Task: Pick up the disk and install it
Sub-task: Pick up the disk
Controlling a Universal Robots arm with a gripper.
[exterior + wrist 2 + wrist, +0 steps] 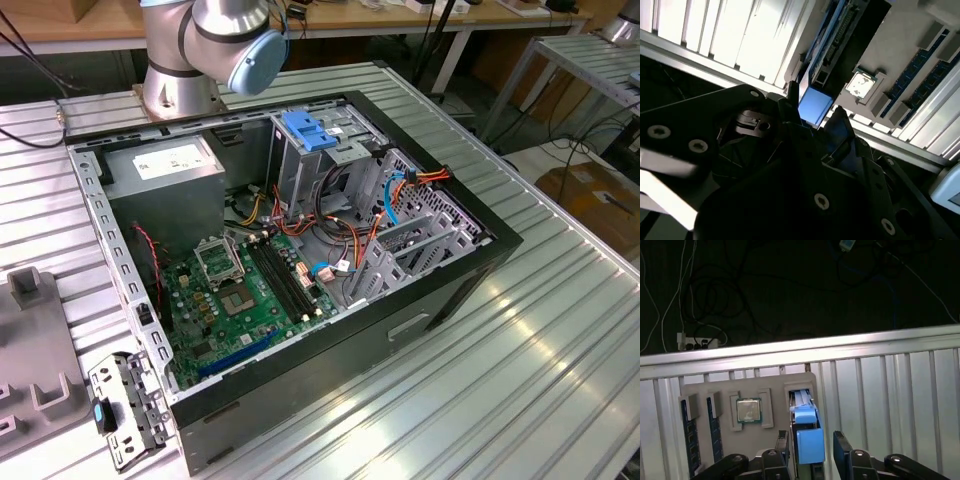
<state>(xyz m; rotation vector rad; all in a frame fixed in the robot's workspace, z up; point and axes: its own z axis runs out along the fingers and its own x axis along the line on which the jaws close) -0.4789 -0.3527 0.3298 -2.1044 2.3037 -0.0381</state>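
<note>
Pincer [811,436], released, straddles the disk [805,417] standing on edge in the grey tray [771,384].

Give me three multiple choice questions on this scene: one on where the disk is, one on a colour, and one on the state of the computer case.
1. Where is the disk?
A. On edge in a slot of the grey tray
B. Lying on the floor
C. On a wooden shelf

2. What colour is the disk's carrier?
A. Red
B. Blue
C. Yellow

3. What state is the computer case in?
A. Open, with the motherboard exposed
B. Closed by a side panel
C. Wrapped in plastic

Answers:
1 A: in the first wrist view it stands in the tray slot, with the open gripper straddling it.
2 B: both wrist views show the carrier blue.
3 A: the exterior view looks straight onto the board.
</note>
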